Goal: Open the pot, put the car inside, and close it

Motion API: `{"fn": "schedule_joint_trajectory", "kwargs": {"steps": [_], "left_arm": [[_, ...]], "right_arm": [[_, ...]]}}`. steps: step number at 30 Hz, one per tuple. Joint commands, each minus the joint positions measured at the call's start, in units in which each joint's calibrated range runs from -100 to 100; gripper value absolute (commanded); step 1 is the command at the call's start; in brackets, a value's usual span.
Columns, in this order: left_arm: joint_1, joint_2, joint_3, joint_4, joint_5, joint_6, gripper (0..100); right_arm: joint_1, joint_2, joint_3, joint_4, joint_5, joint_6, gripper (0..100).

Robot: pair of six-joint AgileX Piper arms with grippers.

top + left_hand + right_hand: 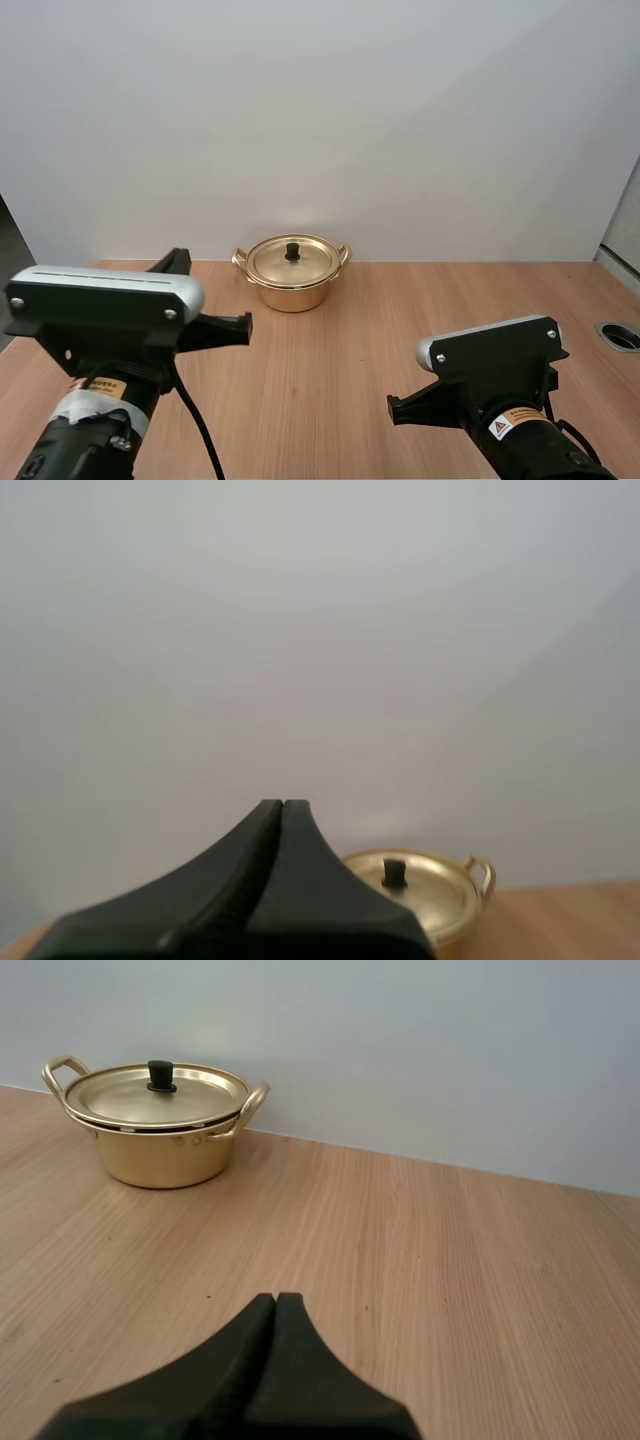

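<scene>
So the gold pot [292,275] is sitting way at the back of the tabletop [330,380], right up near the white wall [320,120], a bit left of the middle. Lid [291,260] is on, sitting flat, with its little black knob [292,250] sticking straight up. There's one loop handle [255,1105] on each side.

The right arm is parked at the near end and the left one is still moving, both well apart from the pot. Nothing is touching it.

The left tool [283,806] is fully closed, with both fingers pressed together into one dark wedge and nothing pinched between them. From where it points, the pot is ahead and off to its right, partly hidden behind the wedge, and you can see the knob and one handle past it.

The right tool [275,1300] is the same deal: closed tight, holding nothing, hanging low over bare wood. For this one the pot is ahead and off to the left, with a long stretch of open tabletop between.

From above, the pot ends up roughly between the two arms' lines, closer to the left arm's side than the right.
</scene>
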Motion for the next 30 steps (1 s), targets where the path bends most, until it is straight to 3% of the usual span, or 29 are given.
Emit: {"fn": "schedule_joint_trajectory", "kwargs": {"steps": [1, 8, 15, 30], "left_arm": [[0.03, 0.0, 1.86, 3.11, 24.79, 0.05, 0], [0.03, 0.0, 5.51, 7.07, 24.3, 0.14, 0], [0.03, 0.0, 5.51, 20.67, 23.76, 0.14, 0], [0.03, 0.0, 5.51, 21.07, 23.76, 0.14, 0]], "right_arm": [[-0.04, 0.0, 0.0, 0.09, -0.11, -0.02, 0], [-0.04, 0.0, 0.0, 0.25, -0.28, -0.02, 0], [-0.04, 0.0, 0.0, 0.25, -0.28, -0.02, 0], [-0.04, 0.0, 0.0, 0.25, -0.28, -0.02, 0]]}}
